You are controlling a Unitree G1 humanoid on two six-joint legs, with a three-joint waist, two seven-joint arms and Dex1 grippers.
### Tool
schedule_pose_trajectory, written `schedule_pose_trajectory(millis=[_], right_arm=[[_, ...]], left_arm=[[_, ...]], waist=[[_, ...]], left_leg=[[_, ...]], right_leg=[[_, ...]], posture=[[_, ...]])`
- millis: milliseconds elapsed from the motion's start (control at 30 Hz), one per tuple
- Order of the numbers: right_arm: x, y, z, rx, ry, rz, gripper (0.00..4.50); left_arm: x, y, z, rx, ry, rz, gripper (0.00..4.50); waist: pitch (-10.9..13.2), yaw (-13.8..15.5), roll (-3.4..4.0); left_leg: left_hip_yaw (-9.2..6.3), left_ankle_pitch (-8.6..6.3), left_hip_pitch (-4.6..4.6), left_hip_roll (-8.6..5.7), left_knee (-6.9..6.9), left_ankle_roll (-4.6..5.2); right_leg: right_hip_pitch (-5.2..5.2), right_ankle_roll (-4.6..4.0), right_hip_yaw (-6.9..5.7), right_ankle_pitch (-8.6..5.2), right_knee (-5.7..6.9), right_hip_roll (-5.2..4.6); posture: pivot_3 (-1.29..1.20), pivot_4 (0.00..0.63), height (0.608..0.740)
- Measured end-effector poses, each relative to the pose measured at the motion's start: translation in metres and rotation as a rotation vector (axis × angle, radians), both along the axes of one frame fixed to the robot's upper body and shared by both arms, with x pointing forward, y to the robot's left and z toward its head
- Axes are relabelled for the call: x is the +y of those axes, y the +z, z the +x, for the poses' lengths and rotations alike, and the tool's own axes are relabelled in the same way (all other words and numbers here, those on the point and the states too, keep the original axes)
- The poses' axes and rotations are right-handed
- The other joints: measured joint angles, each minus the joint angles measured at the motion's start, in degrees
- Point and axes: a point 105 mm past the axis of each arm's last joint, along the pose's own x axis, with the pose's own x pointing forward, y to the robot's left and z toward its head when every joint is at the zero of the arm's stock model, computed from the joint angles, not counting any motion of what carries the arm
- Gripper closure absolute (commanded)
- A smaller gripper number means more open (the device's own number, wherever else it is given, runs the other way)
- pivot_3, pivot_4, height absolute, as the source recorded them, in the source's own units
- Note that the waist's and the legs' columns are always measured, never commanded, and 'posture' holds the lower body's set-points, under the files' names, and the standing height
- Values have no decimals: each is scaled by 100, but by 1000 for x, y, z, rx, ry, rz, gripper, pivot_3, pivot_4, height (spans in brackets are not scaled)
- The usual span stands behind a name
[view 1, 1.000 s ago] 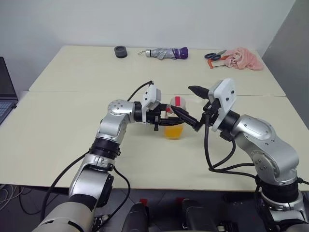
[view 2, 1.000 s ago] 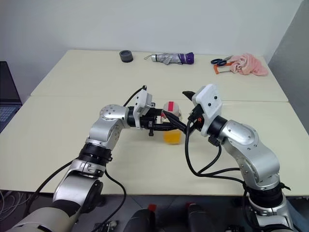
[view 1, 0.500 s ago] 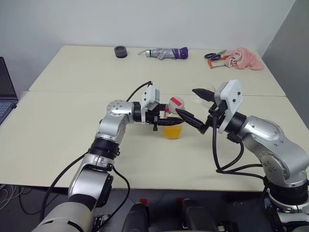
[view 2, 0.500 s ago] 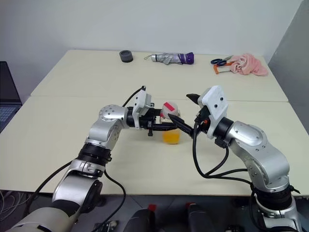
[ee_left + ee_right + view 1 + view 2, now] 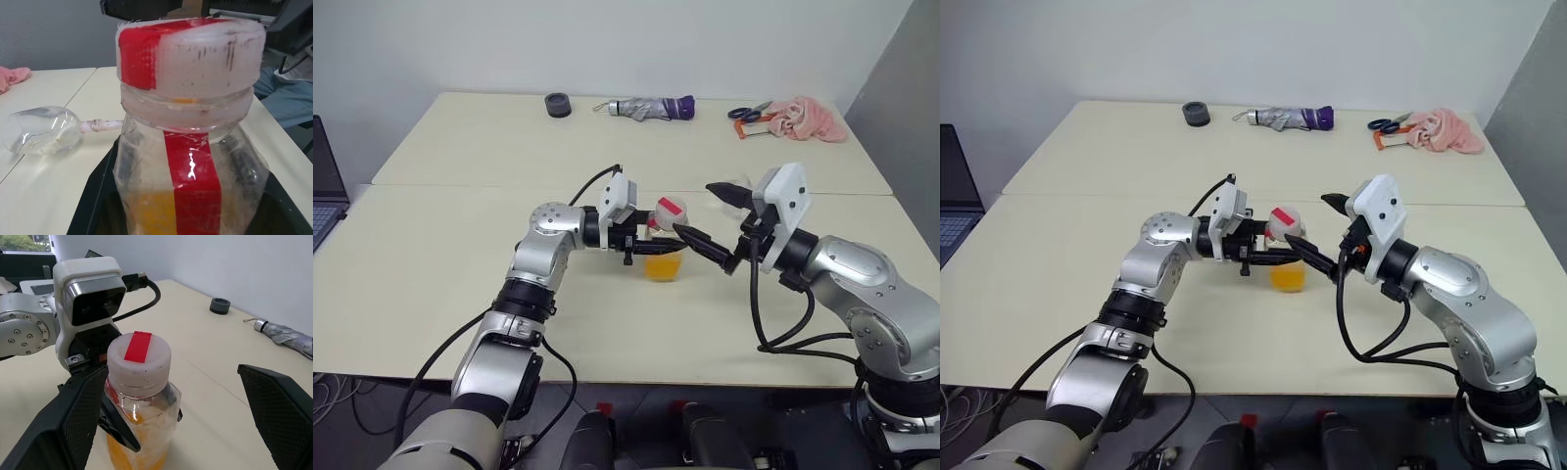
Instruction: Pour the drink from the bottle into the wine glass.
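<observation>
We see the left gripper [image 5: 651,238] clamped on the bottle [image 5: 665,245], holding it upright near the middle of the table [image 5: 431,264]. Its fingers grip the clear neck part just under the cap [image 5: 139,361], which is white with a red strip across its top and is on the bottle. The drink [image 5: 139,450] fills the lower part of the bottle, orange-yellow; a red label stripe [image 5: 190,181] runs down 1 side.

The right gripper [image 5: 710,220] stands just beside the cap on the robot's right, its 2 black fingers spread wide apart with nothing between them. 1 finger [image 5: 63,426] reaches alongside the bottle, so close that we cannot tell whether it touches; the other finger [image 5: 279,406] is well clear of it.

The glass [image 5: 41,131] shows in the left wrist view, lying on its side on the table beyond the bottle, bowl empty, stem pointing toward the bottle.

At the far edge of the table lie a folded umbrella [image 5: 651,107], a small dark ring [image 5: 558,104], scissors [image 5: 749,112] and a pink cloth [image 5: 808,118]. A laptop [image 5: 325,186] sits at the robot's left.
</observation>
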Motion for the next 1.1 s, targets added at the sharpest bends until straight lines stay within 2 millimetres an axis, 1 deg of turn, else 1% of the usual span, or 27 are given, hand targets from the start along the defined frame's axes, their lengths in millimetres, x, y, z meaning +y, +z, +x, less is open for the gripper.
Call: schedule_pose_trajectory(millis=[67, 133, 200, 333, 433, 533, 833, 1100], right_arm=[[4, 2, -9, 10, 49, 4, 0], [11, 3, -22, 13, 121, -4, 0], [17, 5, -26, 2, 145, -7, 0], [29, 3, -16, -47, 88, -29, 0], [29, 4, -4, -84, 20, -11, 0], [30, 2, 2, -93, -1, -7, 0], [27, 2, 9, -112, -48, -16, 0], [23, 3, 11, -116, -64, -17, 0]], left_arm=[[0, -1, 0, 4, 2, 0, 2703], [1, -1, 1, 6, 3, 0, 2703], [1, -1, 1, 4, 4, 0, 2703], [0, -1, 1, -4, 3, -2, 2703], [1, -1, 1, -5, 3, -1, 2703], [1, -1, 1, -5, 3, -1, 2703], [1, -1, 1, -5, 3, -1, 2703], [1, -1, 1, -5, 3, 0, 2703]], waist=[[0, 0, 0], [0, 0, 0], [0, -2, 0], [0, -7, 0], [0, 1, 0], [0, 4, 0], [0, 4, 0], [0, 3, 0]], left_leg=[[0, 0, 0, 0, 0, 0], [-1, 0, 0, 0, -1, 0], [0, 0, 1, 0, 0, 0], [0, 0, 2, 0, 2, 0], [0, 0, -1, 0, 1, 0], [1, 0, -1, 0, 0, 0], [0, 0, 0, 0, 0, 0], [0, 0, 0, 0, 0, 0]], right_leg=[[0, 0, 0, 0, 0, 0], [0, 0, -1, 0, 0, 0], [0, 0, 0, 0, 0, 0], [0, 2, 1, -1, 2, 2], [0, 1, 0, 0, -1, 1], [0, 0, 1, 0, -2, 0], [0, 0, 1, 0, -1, 0], [0, 0, 0, 0, 0, 0]], posture=[[0, 150, 740], [0, 150, 740], [0, 150, 740], [0, 150, 740], [0, 150, 740], [0, 150, 740], [0, 150, 740], [0, 150, 740]])
